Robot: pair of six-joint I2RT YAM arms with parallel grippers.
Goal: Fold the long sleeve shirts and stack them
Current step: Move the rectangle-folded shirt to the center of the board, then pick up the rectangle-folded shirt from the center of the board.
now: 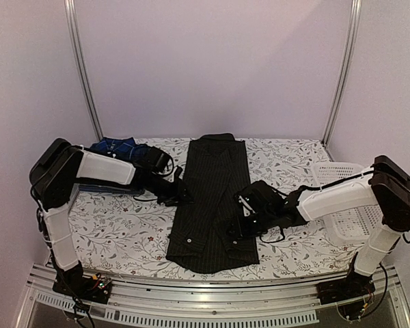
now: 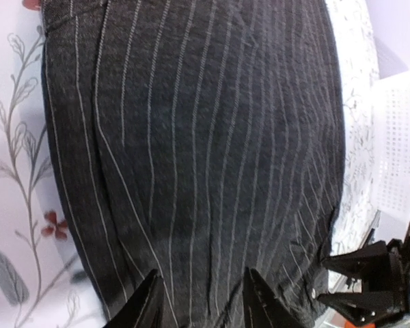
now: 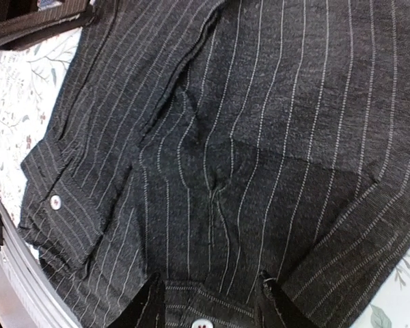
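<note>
1. From above we count two shirts and one basket. The black pinstripe shirt (image 1: pixel 212 191) lies mid-table (image 1: pixel 123 232) as a long strip, collar at the far end. The blue plaid shirt (image 1: pixel 116 147) sits folded far left, and the white basket (image 1: pixel 342 174) is on the right.
2. Left wrist: the left gripper (image 2: pixel 201 304) hovers at the strip's left edge, fingers parted with nothing pinched.
3. Right wrist: the right gripper (image 3: pixel 212 304) is parted too, over the right edge near a button (image 3: pixel 55 201). We judge the sides are folded in. The next move calls for both grippers to pinch the near hem and carry it toward the collar.
</note>
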